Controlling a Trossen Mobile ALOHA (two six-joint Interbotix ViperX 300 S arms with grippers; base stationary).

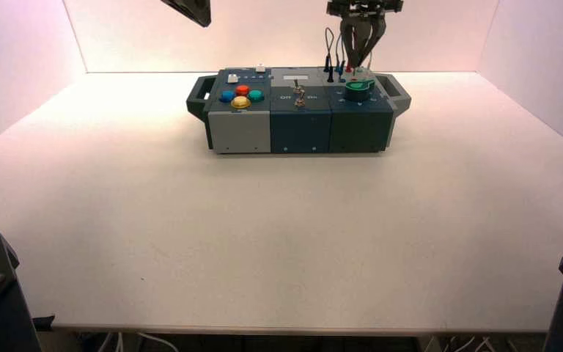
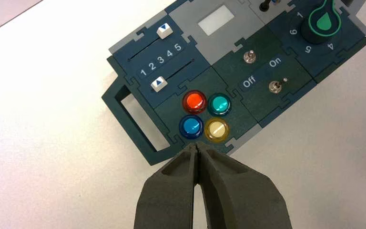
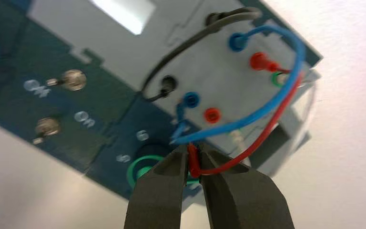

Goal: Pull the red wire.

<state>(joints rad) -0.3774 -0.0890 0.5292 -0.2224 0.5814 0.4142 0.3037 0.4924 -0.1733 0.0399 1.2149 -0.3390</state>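
Note:
The red wire (image 3: 230, 165) arches over the far right part of the box (image 1: 300, 125). My right gripper (image 3: 194, 153) is shut on the red plug (image 3: 193, 161) at one end of it and holds that plug clear of the empty red socket (image 3: 212, 114). The wire's other red plug (image 3: 259, 61) sits in its socket. In the high view the right gripper (image 1: 357, 60) hangs just above the wires at the box's far right. My left gripper (image 2: 198, 148) is shut and empty, held high over the box's left end (image 1: 190, 9).
A blue looped wire (image 3: 248, 119) and a black wire (image 3: 190, 43) stand beside the red one. A green knob (image 1: 359, 88) lies just in front of the wires. Two toggle switches (image 2: 276, 87) and coloured buttons (image 2: 205, 114) fill the box's middle and left.

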